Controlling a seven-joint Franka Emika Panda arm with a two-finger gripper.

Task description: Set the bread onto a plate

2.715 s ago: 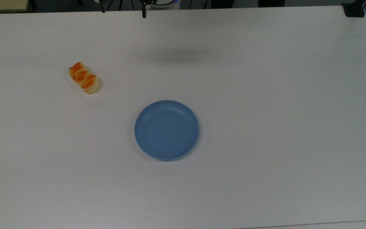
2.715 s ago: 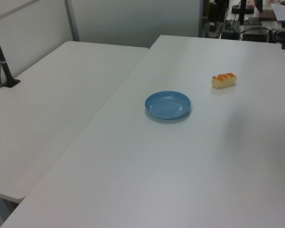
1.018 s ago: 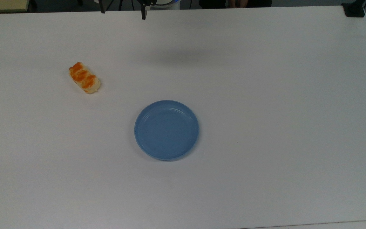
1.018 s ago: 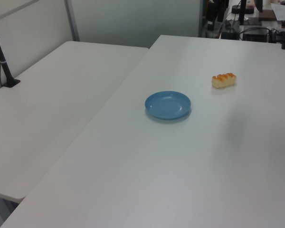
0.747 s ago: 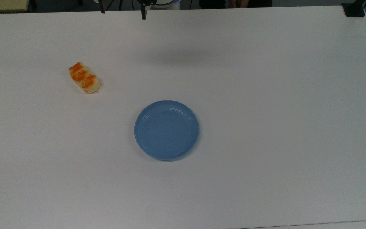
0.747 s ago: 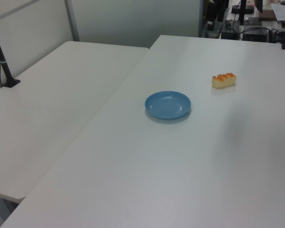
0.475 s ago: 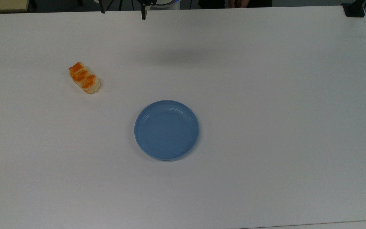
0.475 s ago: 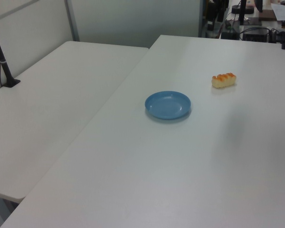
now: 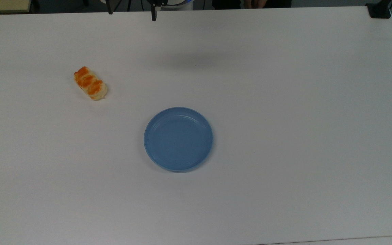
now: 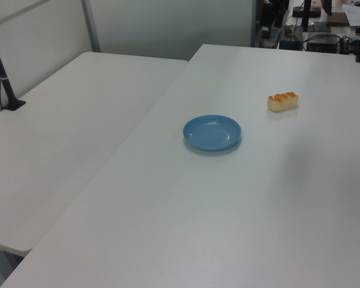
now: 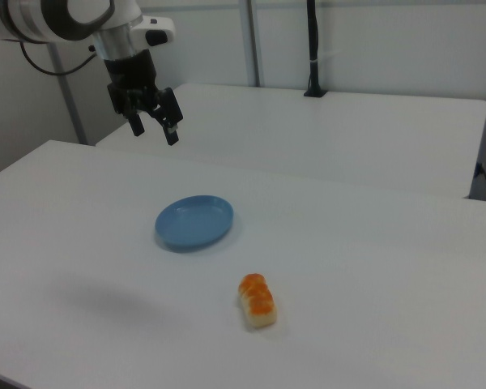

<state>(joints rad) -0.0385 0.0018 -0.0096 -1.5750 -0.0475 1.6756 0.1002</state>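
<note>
In the right view, going near to far: the bread (image 11: 257, 301) is lying nearest the camera on the white table (image 11: 373, 267), then the plate (image 11: 193, 221) w/ nothing on it, then the gripper (image 11: 154, 127) hanging high in the air above & behind the plate, fingers spread wide, holding nothing.

Bread is sitting well apart from the plate, flat on the table, glazed bumps facing up. In the top view the bread (image 9: 90, 83) is lying toward the top view's left & above the plate (image 9: 178, 139); its long axis is running diagonally, from the top view's upper left to lower right. In the left view the bread (image 10: 282, 101) is lying beyond the plate (image 10: 212, 132), toward the left view's right, long axis nearly across the picture, tilting up a bit on the right.

Task is looking not yet started: no grasp, gripper nowhere near the bread.

What could go wrong, as I'm judging it:
- Fingers closing along the long axis instead of across it; roll is likely too long for that, so wrist prob. needs turning to match the diagonal.
- Coming down off-centre, so one finger is nudging the roll & spinning it.
- Rounded, glazed top: shallow pinch could be slipping off during the lift.
- Squeezing hard could be squashing it if it's soft; can't tell.
- Releasing near the low rim, so the roll is ending up half on, half off.
</note>
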